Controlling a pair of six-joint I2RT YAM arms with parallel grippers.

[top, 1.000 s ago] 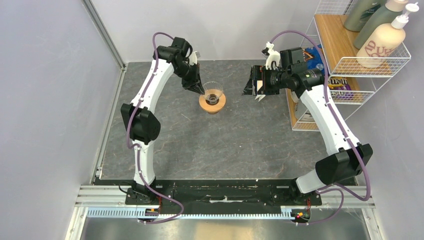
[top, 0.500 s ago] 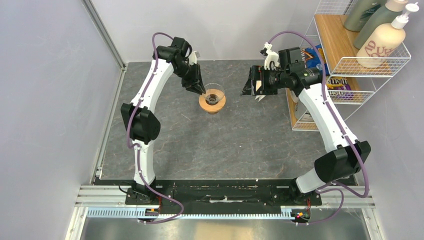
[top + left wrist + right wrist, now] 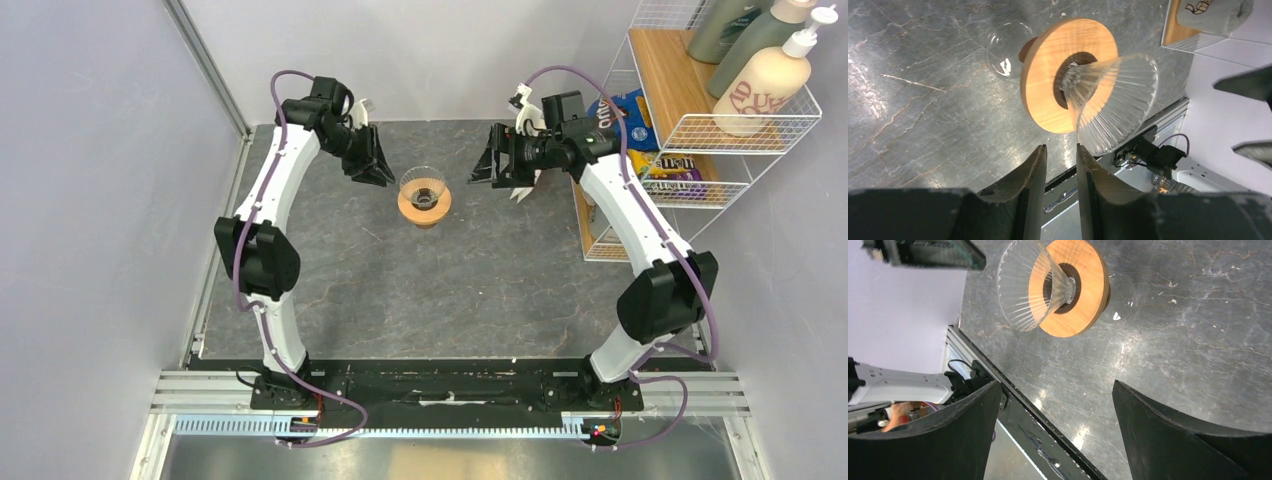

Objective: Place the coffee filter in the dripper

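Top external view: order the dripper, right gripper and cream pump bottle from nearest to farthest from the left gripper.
From the left gripper:
1. dripper, just to its right, mid-table.
2. right gripper, beyond the dripper, further right.
3. cream pump bottle, on the wire shelf, top tier, far right.

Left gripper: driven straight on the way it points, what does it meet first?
Likely the dripper: it sits right ahead of the left gripper, nothing between. Depth unclear; the table could come first.
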